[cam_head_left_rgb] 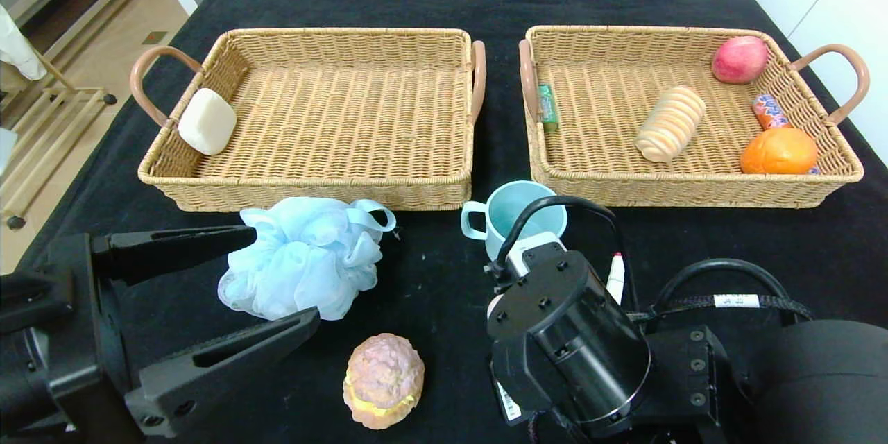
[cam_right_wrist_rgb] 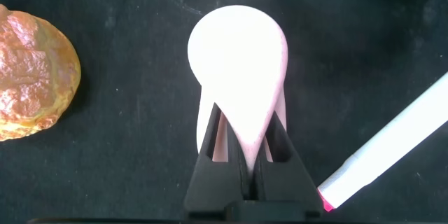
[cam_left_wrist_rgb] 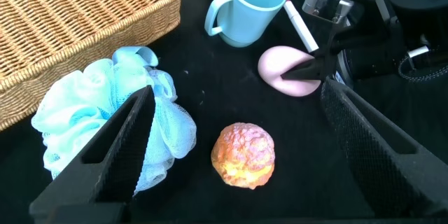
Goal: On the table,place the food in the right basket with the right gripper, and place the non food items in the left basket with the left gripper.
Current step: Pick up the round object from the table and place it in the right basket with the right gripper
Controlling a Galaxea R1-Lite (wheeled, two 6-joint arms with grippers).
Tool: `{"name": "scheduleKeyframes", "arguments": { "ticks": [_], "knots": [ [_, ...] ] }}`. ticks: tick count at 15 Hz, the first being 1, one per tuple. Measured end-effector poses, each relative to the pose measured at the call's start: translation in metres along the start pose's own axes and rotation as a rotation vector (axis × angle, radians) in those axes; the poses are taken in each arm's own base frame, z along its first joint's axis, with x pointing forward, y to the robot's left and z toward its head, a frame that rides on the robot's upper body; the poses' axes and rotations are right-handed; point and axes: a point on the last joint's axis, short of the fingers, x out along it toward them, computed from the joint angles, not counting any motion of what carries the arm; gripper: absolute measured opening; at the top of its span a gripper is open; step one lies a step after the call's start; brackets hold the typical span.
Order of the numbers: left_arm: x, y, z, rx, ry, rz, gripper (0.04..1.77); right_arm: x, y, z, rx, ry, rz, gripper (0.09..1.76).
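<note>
On the black table point(cam_head_left_rgb: 430, 277), a pale pink egg-shaped item point(cam_right_wrist_rgb: 238, 63) is lying between the blue cup point(cam_left_wrist_rgb: 248, 7) and a puff pastry point(cam_left_wrist_rgb: 243, 155); the right gripper point(cam_right_wrist_rgb: 241, 154) is pinching its narrow end. Nearby, the left gripper point(cam_left_wrist_rgb: 231, 147) is hovering, spread wide, beside the bath pouf point(cam_left_wrist_rgb: 105, 126).

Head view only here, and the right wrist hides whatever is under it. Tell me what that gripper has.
Observer: The right gripper is shut on the narrow end of a pale pink teardrop-shaped object.
Operator: I see the left gripper open by the light blue mesh pouf. Report what lies beside the pink object.
Observer: A white pen with a pink tip lies close alongside it, not touching.
</note>
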Motion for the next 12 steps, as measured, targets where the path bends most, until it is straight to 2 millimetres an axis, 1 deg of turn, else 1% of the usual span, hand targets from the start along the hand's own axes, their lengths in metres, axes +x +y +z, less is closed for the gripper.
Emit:
{"name": "scheduleKeyframes", "arguments": {
  "ticks": [6, 9, 12],
  "knots": [
    [0.0, 0.0, 0.0, 0.001, -0.001, 0.0, 1.72, -0.003, 0.0, 0.0, -0.004, -0.016, -0.027, 0.15],
    [0.0, 0.0, 0.0, 0.001, -0.001, 0.0, 1.72, -0.017, -0.005, 0.001, -0.021, -0.008, -0.025, 0.15],
    [0.0, 0.0, 0.0, 0.0, 0.001, 0.0, 1.72, -0.037, -0.018, 0.003, -0.024, 0.008, -0.027, 0.15]
  ]
}}
